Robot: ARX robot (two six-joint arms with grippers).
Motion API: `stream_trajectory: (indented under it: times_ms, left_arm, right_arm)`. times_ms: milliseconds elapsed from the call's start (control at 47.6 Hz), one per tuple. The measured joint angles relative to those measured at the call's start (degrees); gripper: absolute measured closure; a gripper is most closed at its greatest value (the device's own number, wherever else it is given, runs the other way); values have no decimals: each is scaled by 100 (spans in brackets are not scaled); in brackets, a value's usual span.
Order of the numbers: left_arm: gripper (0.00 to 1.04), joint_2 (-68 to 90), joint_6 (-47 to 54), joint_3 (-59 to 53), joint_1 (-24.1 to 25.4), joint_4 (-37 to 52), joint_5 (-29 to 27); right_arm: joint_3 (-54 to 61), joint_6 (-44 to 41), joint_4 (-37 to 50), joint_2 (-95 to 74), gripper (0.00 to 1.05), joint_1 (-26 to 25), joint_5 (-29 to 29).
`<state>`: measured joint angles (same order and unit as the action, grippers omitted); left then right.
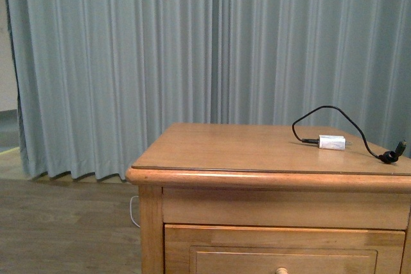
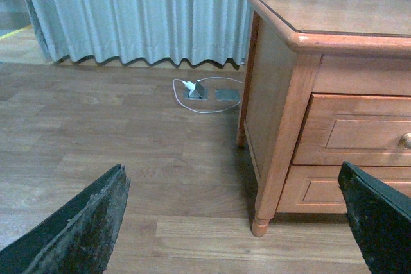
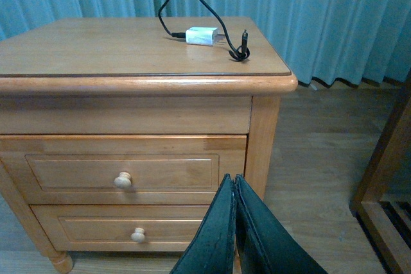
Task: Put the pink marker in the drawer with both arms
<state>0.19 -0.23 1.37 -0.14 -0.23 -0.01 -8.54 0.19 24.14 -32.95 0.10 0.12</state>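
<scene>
The pink marker is out of view in all three views. The drawer [image 3: 122, 171] is the upper one of the light-brown nightstand [image 1: 244, 152] and is closed, its round knob [image 3: 122, 180] facing out; a lower drawer [image 3: 138, 232] sits beneath it. My right gripper [image 3: 232, 179] is shut with nothing between its black fingers, low in front of the nightstand's right front leg. My left gripper [image 2: 231, 178] is open and empty, hovering over the wooden floor beside the nightstand's left front corner, where the drawer [image 2: 363, 131] shows at the edge. Neither arm appears in the front view.
A white charger plug [image 1: 332, 142] with a black cable [image 1: 359, 134] lies on the nightstand top. Grey-blue curtains [image 1: 192, 49] hang behind. A floor socket with a white cable [image 2: 198, 90] lies left of the nightstand. A wooden frame [image 3: 385, 178] stands to its right.
</scene>
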Motion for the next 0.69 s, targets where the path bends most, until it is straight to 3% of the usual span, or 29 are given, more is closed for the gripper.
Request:
stream_trajectory:
  times_ms: [693]
  left_arm:
    - [6, 0, 0, 0, 0, 0, 0]
  right_arm:
    - [706, 0, -750, 1495, 103, -2, 0]
